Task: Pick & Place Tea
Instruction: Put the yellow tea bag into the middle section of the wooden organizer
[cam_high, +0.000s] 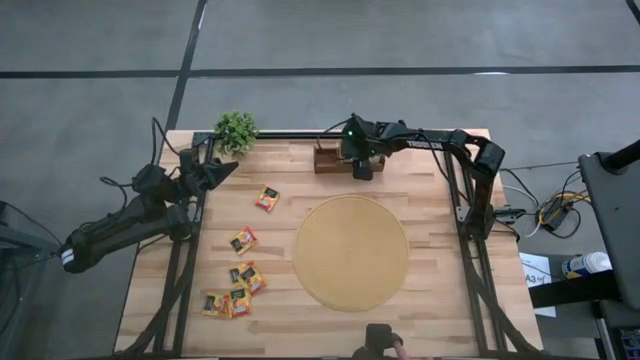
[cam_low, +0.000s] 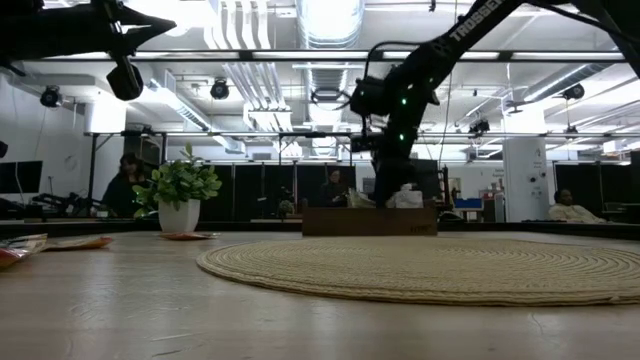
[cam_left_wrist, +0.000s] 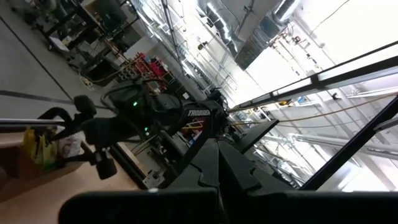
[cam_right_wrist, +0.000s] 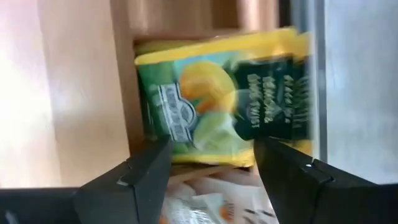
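Note:
My right gripper (cam_high: 362, 170) hangs open over the brown wooden tray (cam_high: 330, 160) at the table's far edge, pointing steeply down. In the right wrist view a yellow-green tea sachet with a dark label (cam_right_wrist: 217, 99) stands in a tray slot just beyond the open fingers. White-and-orange sachets (cam_right_wrist: 211, 205) lie in the slot beside it. Several more tea sachets lie flat on the table's left half, one (cam_high: 267, 198) far out, one (cam_high: 243, 240) midway, and a cluster (cam_high: 235, 292) near the front. My left gripper (cam_high: 228, 170) is shut, held high at the left.
A large round tan mat (cam_high: 350, 252) covers the table's middle right. A small potted plant (cam_high: 236, 130) stands at the far left corner, near the tray. A dark object (cam_high: 378, 340) sits at the near edge. People sit in the room beyond the table (cam_low: 125, 180).

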